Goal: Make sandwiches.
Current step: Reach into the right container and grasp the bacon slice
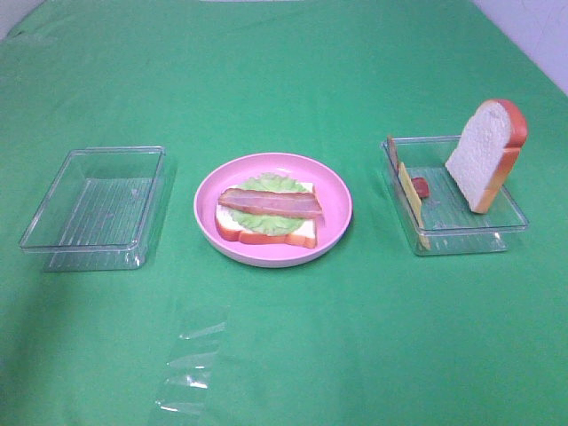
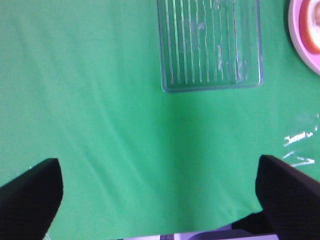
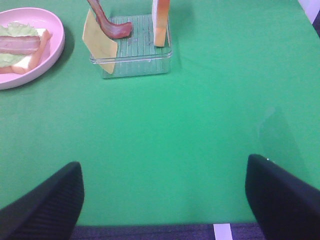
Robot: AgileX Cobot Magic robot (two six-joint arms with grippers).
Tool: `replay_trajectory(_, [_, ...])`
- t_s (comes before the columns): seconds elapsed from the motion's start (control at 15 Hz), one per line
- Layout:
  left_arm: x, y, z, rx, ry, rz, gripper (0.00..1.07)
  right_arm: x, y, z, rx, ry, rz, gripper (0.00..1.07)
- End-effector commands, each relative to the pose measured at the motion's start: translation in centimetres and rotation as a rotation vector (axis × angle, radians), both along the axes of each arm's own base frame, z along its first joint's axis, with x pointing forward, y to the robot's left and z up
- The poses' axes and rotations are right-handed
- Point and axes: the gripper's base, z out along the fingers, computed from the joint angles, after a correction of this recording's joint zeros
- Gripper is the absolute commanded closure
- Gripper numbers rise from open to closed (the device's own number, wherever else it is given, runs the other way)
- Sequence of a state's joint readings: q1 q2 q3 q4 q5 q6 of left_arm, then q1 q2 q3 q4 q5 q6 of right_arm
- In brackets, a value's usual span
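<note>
One white bread slice with orange-brown crust lies flat on the pink plate at the worktop's middle. A frilly lettuce leaf lies on it, with a reddish bacon strip across the top. Toward the right edge, in the clear tray, the second bread slice stands tilted. A thin yellow cheese slice leans on edge by the opposite wall, with a second bacon piece beside it.

Green cloth is covering the whole tabletop, lying mostly smooth and wrinkling faintly toward the far left corner. Pale surface is showing past the cloth's far right edge; wall or floor, cannot tell. Light is falling soft and even, casting only short, weak shadows. Dark strip is running along the cloth's near edge in the right wrist view.
</note>
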State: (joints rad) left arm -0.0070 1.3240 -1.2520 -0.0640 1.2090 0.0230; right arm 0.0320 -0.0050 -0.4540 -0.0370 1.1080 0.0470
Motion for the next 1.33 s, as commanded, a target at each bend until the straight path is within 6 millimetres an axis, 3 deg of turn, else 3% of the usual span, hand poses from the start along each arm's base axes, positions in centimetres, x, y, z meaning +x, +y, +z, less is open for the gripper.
replay_trajectory(0.07, [-9.4, 0.0, -0.1, -0.004, -0.148, -0.003, 0.11, -0.2, 0.0, 0.0, 0.005, -0.031, -0.007, 0.23])
replay_trajectory(0.13, [-12.6, 0.1, -0.6, -0.001, -0.222, -0.002, 0.11, -0.2, 0.0, 0.0, 0.005, -0.031, -0.007, 0.23])
replay_trajectory(0.33, [-19.6, 0.2, -2.2, 0.001, -0.430, 0.000, 0.11, -0.2, 0.0, 0.0, 0.005, -0.031, -0.007, 0.23])
replay_trajectory(0.6, [-24.8, 0.1, -5.2, -0.017, -0.615, 0.000, 0.11, -0.2, 0.0, 0.0, 0.005, -0.031, -0.007, 0.23])
replay_trajectory(0.8, [-26.5, 0.1, -6.5, -0.019, -0.744, 0.002, 0.11, -0.2, 0.0, 0.0, 0.005, -0.031, -0.007, 0.23])
replay_trajectory(1.33, [-26.4, 0.1, -6.7, -0.021, -0.743, 0.007, 0.11, -0.2, -0.1, 0.0, -0.001, -0.024, -0.010, 0.23])
